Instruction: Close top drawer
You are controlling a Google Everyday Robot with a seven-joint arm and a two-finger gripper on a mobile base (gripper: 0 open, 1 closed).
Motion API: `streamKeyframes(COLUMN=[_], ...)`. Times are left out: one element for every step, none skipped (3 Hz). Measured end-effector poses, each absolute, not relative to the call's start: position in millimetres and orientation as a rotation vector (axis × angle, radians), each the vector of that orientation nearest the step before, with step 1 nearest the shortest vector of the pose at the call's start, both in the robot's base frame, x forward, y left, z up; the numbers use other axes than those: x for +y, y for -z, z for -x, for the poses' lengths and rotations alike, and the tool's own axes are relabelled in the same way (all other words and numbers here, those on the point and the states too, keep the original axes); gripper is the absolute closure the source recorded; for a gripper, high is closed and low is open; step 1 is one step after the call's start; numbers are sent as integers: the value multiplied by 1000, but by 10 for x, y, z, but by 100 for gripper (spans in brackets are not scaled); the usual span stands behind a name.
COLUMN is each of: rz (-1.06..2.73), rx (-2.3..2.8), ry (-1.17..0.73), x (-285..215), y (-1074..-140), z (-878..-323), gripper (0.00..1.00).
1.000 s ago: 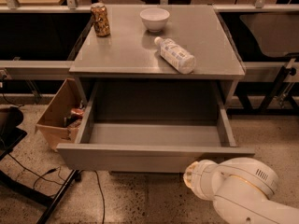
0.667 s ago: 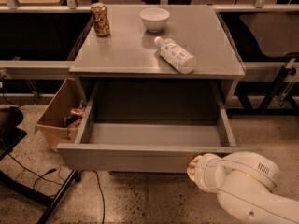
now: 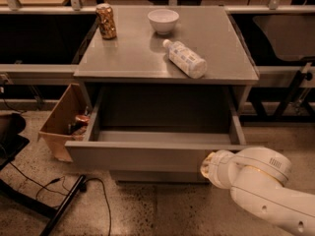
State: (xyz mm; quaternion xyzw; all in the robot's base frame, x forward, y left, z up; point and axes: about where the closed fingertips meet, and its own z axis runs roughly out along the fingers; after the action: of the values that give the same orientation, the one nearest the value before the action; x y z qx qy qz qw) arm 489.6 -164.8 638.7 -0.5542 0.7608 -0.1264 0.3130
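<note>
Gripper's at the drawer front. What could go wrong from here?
1. The gripper sits near the right end of the front of the top drawer; an off-centre push may skew and jam it.
2. The bottle lies on its side on the cabinet; a hard shut could roll it off.

table top (image 3: 128, 58) — can (image 3: 106, 21) | bowl (image 3: 163, 20) | bottle (image 3: 185, 59) on its side | hand (image 3: 209, 166) — low front-right
</note>
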Motion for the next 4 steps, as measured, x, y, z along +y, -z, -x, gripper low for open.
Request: streamKeyframes(rz=[1463, 1474, 1586, 1586], rx=[2002, 1962, 1909, 1909], ry=[337, 374, 446, 446], x=[-1654, -1694, -1817, -1817], y=[-6394, -6444, -6223, -6224], z=[-4930, -5302, -5755, -5755], gripper=[100, 100, 100, 100])
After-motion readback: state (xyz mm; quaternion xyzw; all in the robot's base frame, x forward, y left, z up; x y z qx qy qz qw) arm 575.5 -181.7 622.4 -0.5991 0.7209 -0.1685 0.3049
